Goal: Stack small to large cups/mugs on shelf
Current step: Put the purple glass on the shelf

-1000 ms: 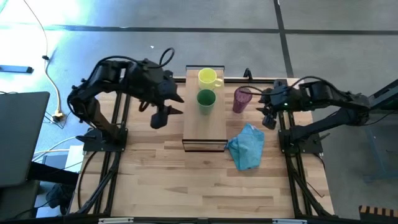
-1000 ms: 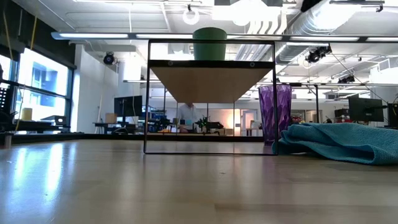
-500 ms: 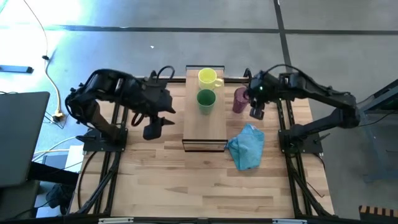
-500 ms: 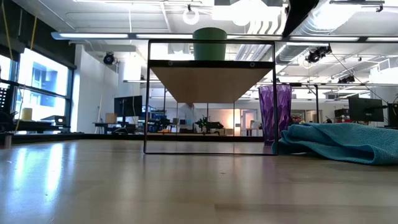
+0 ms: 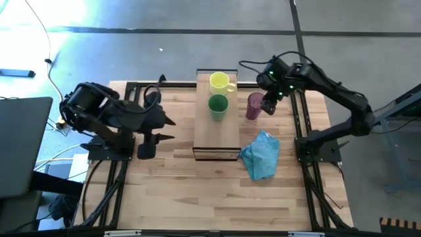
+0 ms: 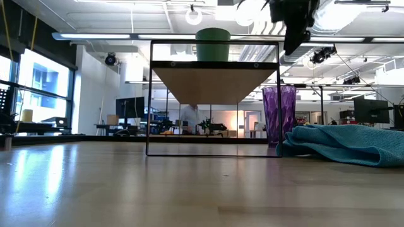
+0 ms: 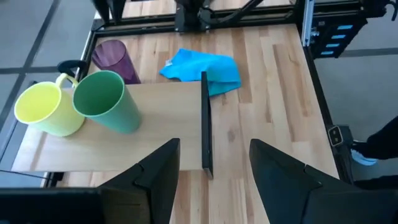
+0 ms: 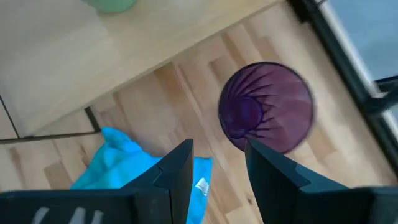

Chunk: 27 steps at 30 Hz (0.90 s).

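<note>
While the purple tumbler [image 5: 255,105] stands on the table beside the shelf [image 5: 217,131], the right gripper [image 5: 268,105] hovers above its rim, fingers open; a misaligned descent could tip it toward the blue cloth [image 5: 260,154]. Well off, the left gripper [image 5: 146,146] waits open.

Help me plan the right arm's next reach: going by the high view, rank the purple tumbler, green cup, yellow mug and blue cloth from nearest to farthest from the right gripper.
From the right gripper:
1. Purple tumbler, right beside it on the tabletop.
2. Blue cloth, toward the table's front.
3. Green cup and yellow mug, both on the shelf; too close to call.
</note>
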Motion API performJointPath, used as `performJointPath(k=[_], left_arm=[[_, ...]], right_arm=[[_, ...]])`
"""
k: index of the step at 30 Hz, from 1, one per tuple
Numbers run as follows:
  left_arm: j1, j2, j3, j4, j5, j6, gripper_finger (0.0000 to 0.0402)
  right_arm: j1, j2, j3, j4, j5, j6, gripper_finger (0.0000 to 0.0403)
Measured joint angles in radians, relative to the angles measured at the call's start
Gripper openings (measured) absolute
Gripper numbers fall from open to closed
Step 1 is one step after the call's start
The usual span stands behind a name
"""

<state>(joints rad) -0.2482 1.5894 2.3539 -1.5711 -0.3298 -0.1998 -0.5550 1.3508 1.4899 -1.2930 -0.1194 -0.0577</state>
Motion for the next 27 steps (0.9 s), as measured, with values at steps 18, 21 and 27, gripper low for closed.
performJointPath(k=[18,21,27], left_arm=[[-0.016,-0.006,0.0,0.0,-0.006,-0.059,0.0184],[-0.016,-0.006,0.0,0.0,-0.006,-0.059,0.0184],[-0.015,-0.006,0.0,0.0,-0.028,-0.066,0.0184]], right_arm=[[-0.066,0.278,0.0,0.068,-0.049,0.087,0.0138],[-0.063,0.28,0.0,0.091,-0.05,0.087,0.0138],[-0.064,0.28,0.0,0.105,-0.051,0.083,0.0138]])
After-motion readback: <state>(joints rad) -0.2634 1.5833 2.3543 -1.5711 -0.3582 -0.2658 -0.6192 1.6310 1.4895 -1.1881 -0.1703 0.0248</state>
